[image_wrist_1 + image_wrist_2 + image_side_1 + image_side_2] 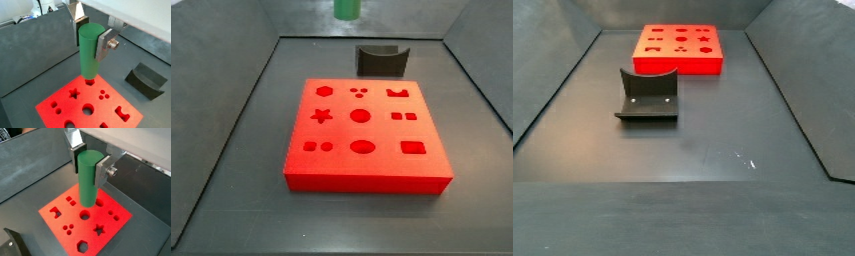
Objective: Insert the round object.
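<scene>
My gripper (91,37) is shut on the green round peg (88,52), seen in both wrist views, with silver fingers (103,172) clamping its upper part. The peg (87,183) hangs upright, well above the red block (63,106) with shaped holes. A round hole (85,216) lies just past the peg's lower end in the picture. In a side view only the peg's lower end (346,8) shows, high over the scene; the block (372,168) lies below with round holes (361,116). The block also shows far back in a side view (680,63), where the gripper is out of view.
A dark grey curved holder (381,60) stands just beyond the block's far side; it also shows in the other views (147,80) (17,245) (648,95). Grey walls (238,70) slope up round the dark floor (700,150).
</scene>
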You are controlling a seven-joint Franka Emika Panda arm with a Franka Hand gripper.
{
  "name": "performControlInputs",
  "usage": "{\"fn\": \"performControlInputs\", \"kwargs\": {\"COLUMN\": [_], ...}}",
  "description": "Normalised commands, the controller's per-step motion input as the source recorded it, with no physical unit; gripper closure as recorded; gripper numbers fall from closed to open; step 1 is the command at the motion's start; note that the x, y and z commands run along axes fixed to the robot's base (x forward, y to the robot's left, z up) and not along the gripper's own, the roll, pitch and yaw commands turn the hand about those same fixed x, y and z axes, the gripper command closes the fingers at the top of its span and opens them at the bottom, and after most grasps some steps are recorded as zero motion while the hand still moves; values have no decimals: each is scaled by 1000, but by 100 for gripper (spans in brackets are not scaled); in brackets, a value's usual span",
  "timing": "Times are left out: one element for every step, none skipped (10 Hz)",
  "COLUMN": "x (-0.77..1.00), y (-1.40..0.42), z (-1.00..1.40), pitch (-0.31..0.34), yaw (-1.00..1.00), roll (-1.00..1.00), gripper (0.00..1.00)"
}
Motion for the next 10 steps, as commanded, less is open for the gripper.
{"fn": "performControlInputs", "kwargs": {"x": [0, 174, 211, 269, 291, 189, 0, 269, 594, 606], "y": [46, 257, 211, 237, 209, 20, 17, -326, -303, -300], "z": [-123, -320, 0, 0, 0, -169, 0, -3, -31, -86], "pitch": [0, 26, 50, 71, 79, 79, 0, 69, 44, 0], "yaw": [-100, -83, -103, -49, -9, 0, 0, 97, 6, 11], "roll": [-100, -414, -500, -500, -500, -390, 0, 346, 500, 500], "gripper": [100, 100, 100, 100, 100, 100, 100, 100, 100, 100]}}
